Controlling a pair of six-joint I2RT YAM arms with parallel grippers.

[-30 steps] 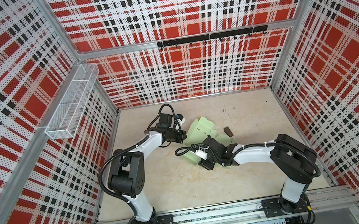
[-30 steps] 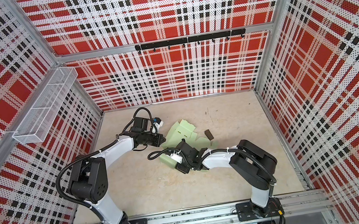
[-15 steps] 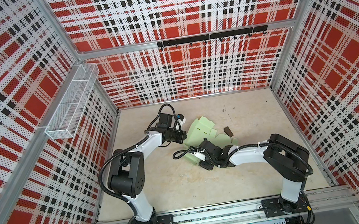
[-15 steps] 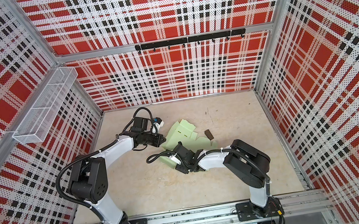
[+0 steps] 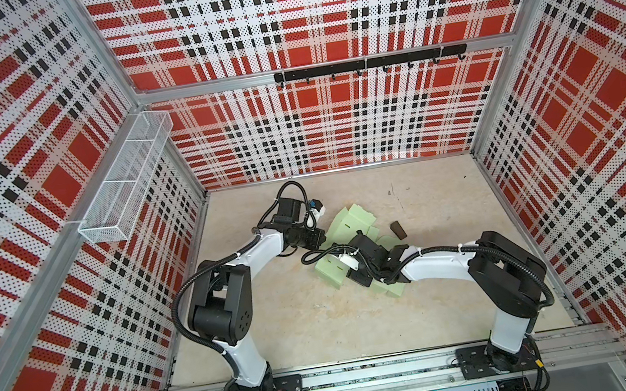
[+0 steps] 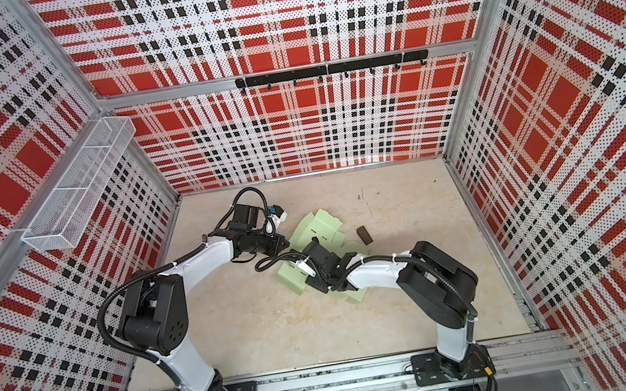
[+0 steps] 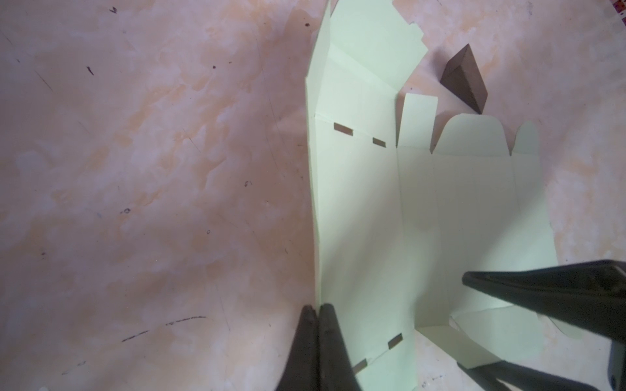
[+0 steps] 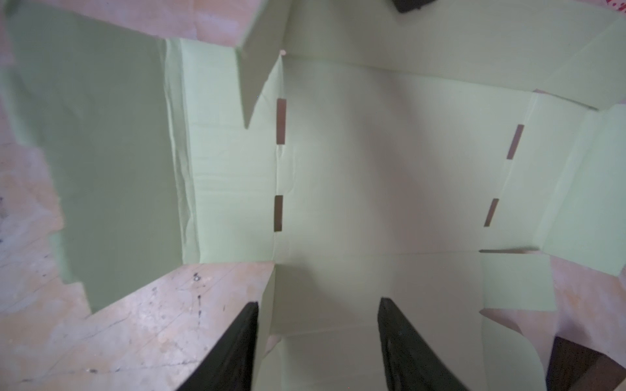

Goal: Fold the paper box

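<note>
The paper box (image 5: 350, 219), a pale mint die-cut sheet only partly folded, lies around the middle of the table (image 5: 282, 335), between the two arms. The left gripper (image 7: 317, 309) has its jaws together, pinching the upright edge of one panel. The right gripper (image 8: 318, 304) is over the slotted centre panel, jaws apart, with a raised flap just beside one finger. A dark brown scrap (image 5: 397, 229) sits just right of the sheet.

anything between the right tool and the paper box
Nothing visible does. The right tool hangs open right over the paper box, its jaws straddling a raised flap. The dark brown wedge lies beside the sheet's flaps, not between them.
</note>
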